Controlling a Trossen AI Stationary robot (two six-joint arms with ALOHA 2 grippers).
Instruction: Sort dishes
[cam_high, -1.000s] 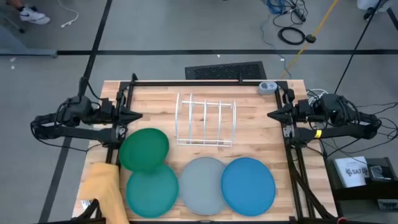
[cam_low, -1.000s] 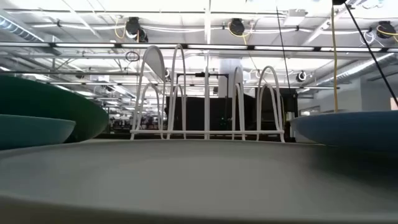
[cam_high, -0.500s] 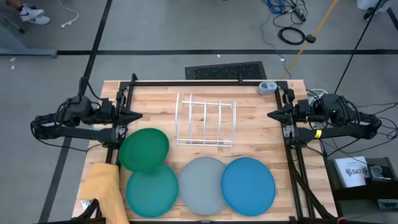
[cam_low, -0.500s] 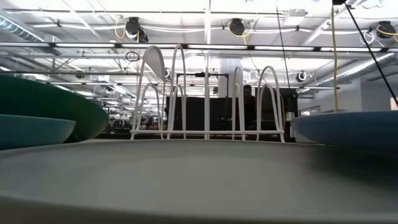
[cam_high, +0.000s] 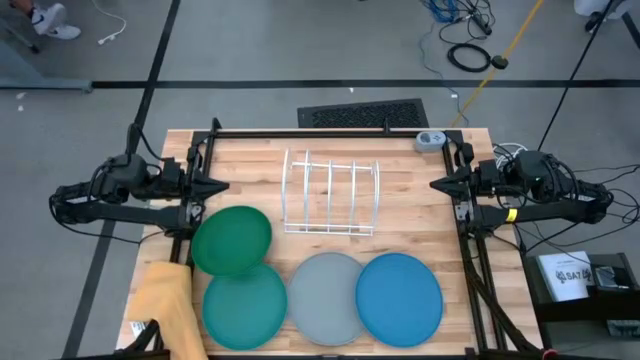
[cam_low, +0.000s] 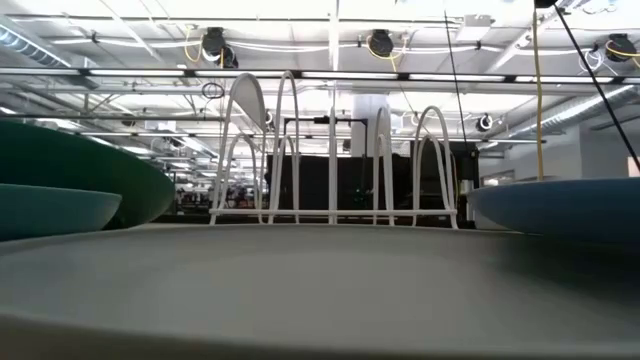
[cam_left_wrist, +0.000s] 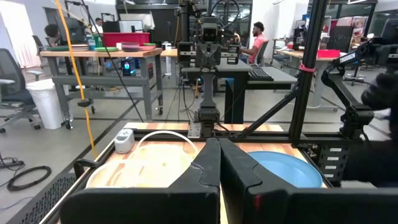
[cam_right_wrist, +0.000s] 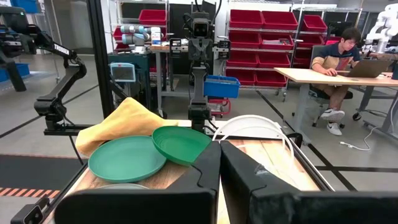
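Four round plates lie on the wooden table near its front edge. The dark green plate (cam_high: 232, 239) rests partly on the rim of the teal plate (cam_high: 245, 305) below it. The grey plate (cam_high: 326, 297) lies in the middle and the blue plate (cam_high: 399, 297) to its right. My left gripper (cam_high: 222, 185) is shut at the table's left edge, level and pointing right. My right gripper (cam_high: 436, 184) is shut at the right edge, pointing left. Both hover clear of the plates. The left wrist view shows the blue plate (cam_left_wrist: 283, 168); the right wrist view shows the green plate (cam_right_wrist: 181, 144) and teal plate (cam_right_wrist: 127, 159).
A white wire rack (cam_high: 331, 194) stands upright in the table's middle, behind the plates. A yellow cloth (cam_high: 165, 300) lies at the front left corner beside the teal plate. A small grey device (cam_high: 429, 141) sits at the far right corner. People sit at desks in the room beyond.
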